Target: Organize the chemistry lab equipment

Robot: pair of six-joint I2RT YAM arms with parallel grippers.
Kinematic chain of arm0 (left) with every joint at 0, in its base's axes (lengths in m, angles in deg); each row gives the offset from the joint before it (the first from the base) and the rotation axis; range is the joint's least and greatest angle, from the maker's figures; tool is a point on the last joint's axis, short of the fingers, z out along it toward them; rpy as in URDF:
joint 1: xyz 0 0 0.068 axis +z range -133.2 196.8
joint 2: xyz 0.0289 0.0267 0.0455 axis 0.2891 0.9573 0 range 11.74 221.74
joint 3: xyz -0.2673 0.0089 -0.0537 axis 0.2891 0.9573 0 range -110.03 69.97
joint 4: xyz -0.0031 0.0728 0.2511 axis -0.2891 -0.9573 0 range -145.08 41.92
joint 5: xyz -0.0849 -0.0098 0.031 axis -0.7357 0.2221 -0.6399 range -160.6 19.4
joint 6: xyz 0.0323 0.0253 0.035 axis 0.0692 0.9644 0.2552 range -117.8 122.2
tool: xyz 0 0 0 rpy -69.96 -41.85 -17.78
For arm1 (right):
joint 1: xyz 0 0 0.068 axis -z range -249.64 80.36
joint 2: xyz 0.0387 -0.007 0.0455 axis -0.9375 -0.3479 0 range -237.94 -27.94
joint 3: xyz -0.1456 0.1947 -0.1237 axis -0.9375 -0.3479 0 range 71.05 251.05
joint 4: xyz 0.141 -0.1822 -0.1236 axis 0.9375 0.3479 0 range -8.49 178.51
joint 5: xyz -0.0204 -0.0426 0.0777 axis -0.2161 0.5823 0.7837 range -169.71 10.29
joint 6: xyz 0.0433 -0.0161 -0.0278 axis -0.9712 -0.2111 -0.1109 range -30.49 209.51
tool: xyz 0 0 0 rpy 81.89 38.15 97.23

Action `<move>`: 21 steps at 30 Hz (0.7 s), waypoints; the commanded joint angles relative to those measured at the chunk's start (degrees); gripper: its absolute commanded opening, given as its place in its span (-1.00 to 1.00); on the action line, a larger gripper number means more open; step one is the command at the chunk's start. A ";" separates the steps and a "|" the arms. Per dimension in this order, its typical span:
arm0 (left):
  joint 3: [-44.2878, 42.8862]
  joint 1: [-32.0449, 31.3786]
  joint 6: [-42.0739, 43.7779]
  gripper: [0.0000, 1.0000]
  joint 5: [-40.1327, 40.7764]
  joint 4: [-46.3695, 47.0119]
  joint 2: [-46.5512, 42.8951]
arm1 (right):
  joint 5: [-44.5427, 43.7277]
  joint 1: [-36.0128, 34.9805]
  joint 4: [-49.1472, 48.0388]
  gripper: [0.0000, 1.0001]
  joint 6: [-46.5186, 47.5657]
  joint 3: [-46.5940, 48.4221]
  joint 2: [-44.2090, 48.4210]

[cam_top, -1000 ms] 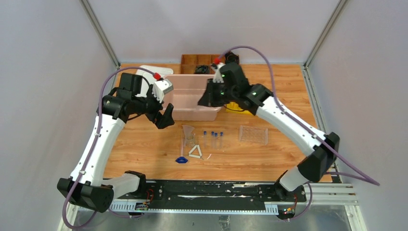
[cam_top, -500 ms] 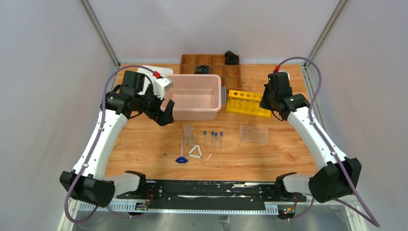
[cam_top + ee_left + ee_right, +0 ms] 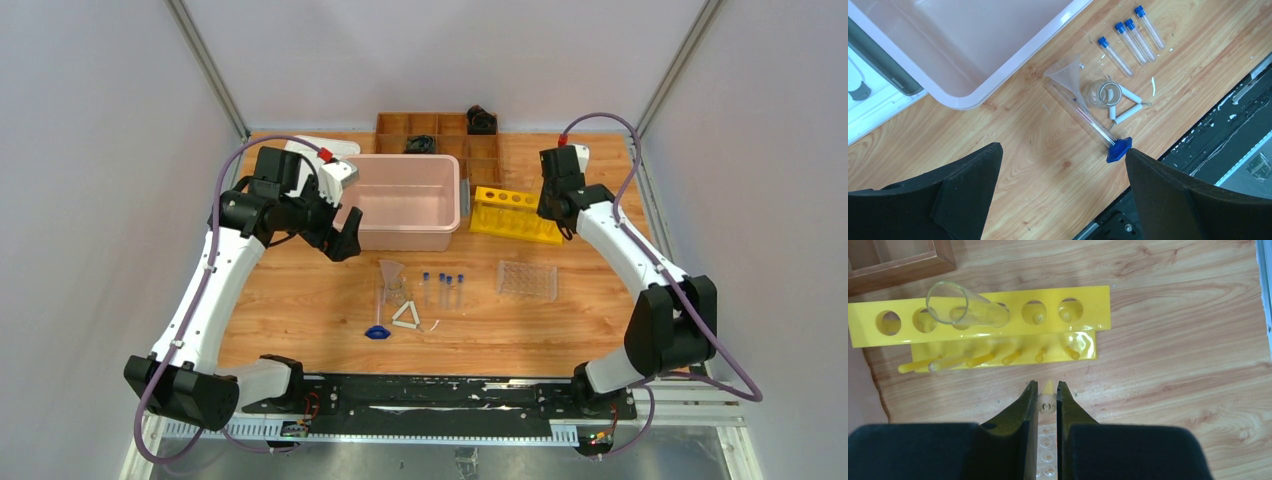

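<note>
A: left arm pose?
B: base at the near-left. Long link runs toward the far side, elbow folded by the left wall, wrist turned inward. left gripper [image 3: 345, 240] hangs nose-down over bare wood just off the near-left corner of the pink bin [image 3: 405, 238]. Fingers spread wide, nothing between them
A: right arm?
B: elbow out by the right edge of the table [image 3: 600, 330], forearm reaching back and inward. right gripper [image 3: 1047, 385] points down at the wood just on the near side of the yellow rack [image 3: 515, 215], by its right end. Fingers drawn almost together, pinching a small clear cylinder [image 3: 1047, 402] seen end-on; can't tell what it is
A: anything in the yellow rack?
B: one wide glass tube [image 3: 970, 310], leaning in a hole toward the rack's left end
A: task items?
B: all loose on the wood, mid-table, between the arms. Four blue-capped tubes [image 3: 445, 288] lie side by side, caps toward the far side. glass funnel [image 3: 391, 272] lies just left of them. white triangle [image 3: 406, 315] sits on the near side of the funnel, and the blue piece [image 3: 377, 331] is just left of the triangle, at the end of a thin glass rod [image 3: 1088, 120] running up to the funnel. clear tube rack [image 3: 526, 279] lies flat to the right of the tubes, apart from them
A: wooden tray?
B: wooden tray [image 3: 437, 135] is at the far edge behind the bin, black objects in it
</note>
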 commanded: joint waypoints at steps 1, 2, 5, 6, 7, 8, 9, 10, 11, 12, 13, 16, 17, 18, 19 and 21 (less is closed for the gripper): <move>-1.39 -0.17 0.48 1.00 -0.08 0.30 -0.88 | -2.98 0.96 -4.01 -1.00 1.17 1.39 -1.40; -1.33 -0.17 0.70 1.00 -0.32 0.29 -1.06 | -3.07 1.00 -4.49 -1.00 1.28 1.28 -1.62; -1.05 -0.17 0.96 1.00 -1.13 0.30 -1.16 | -3.08 1.17 -5.62 -1.00 1.26 1.05 -1.97; -1.00 -0.17 0.93 1.00 -1.27 0.29 -1.18 | -2.92 1.13 -6.11 -1.00 1.24 0.84 -1.97; -1.02 -0.17 0.83 1.00 -1.29 0.29 -0.95 | -2.64 1.14 -6.57 -1.00 1.20 0.67 -2.03; -1.04 -0.17 0.79 1.00 -1.29 0.29 -0.86 | -2.34 1.13 -6.85 -1.00 1.08 0.58 -2.10; -1.05 -0.17 0.71 1.00 -1.25 0.29 -0.74 | -1.98 1.17 -6.89 -1.00 1.01 0.62 -2.22; -1.03 -0.17 0.73 1.00 -1.21 0.29 -0.66 | -1.82 1.18 -6.90 -1.00 0.93 0.64 -2.38; -1.01 -0.17 0.71 1.00 -1.20 0.29 -0.58 | -1.66 1.20 -6.96 -1.00 0.88 0.64 -2.54; -1.06 -0.17 0.71 1.00 -1.22 0.29 -0.56 | -1.59 1.21 -6.98 -1.00 0.91 0.62 -2.69; -1.14 -0.17 0.65 1.00 -1.16 0.33 -0.57 | -1.52 1.29 -7.11 -1.00 0.90 0.55 -2.86; -1.49 -0.17 0.58 1.00 -1.11 0.29 -0.50 | -1.53 1.26 -7.16 -1.00 1.05 0.47 -3.57; -1.44 -0.17 0.59 1.00 -1.14 0.29 -0.60 | -1.40 1.28 -7.16 -1.00 1.02 0.38 -3.80; -1.43 -0.17 0.61 1.00 -1.13 0.30 -0.65 | -1.30 1.32 -7.17 -1.00 1.02 0.31 -3.93; -1.38 -0.17 0.64 1.00 -1.12 0.33 -0.60 | -1.27 1.32 -7.24 -1.00 0.95 0.17 -4.11; -1.31 -0.17 0.61 1.00 -0.97 0.30 -0.72 | -1.04 1.36 -7.33 -1.00 0.99 0.14 -4.37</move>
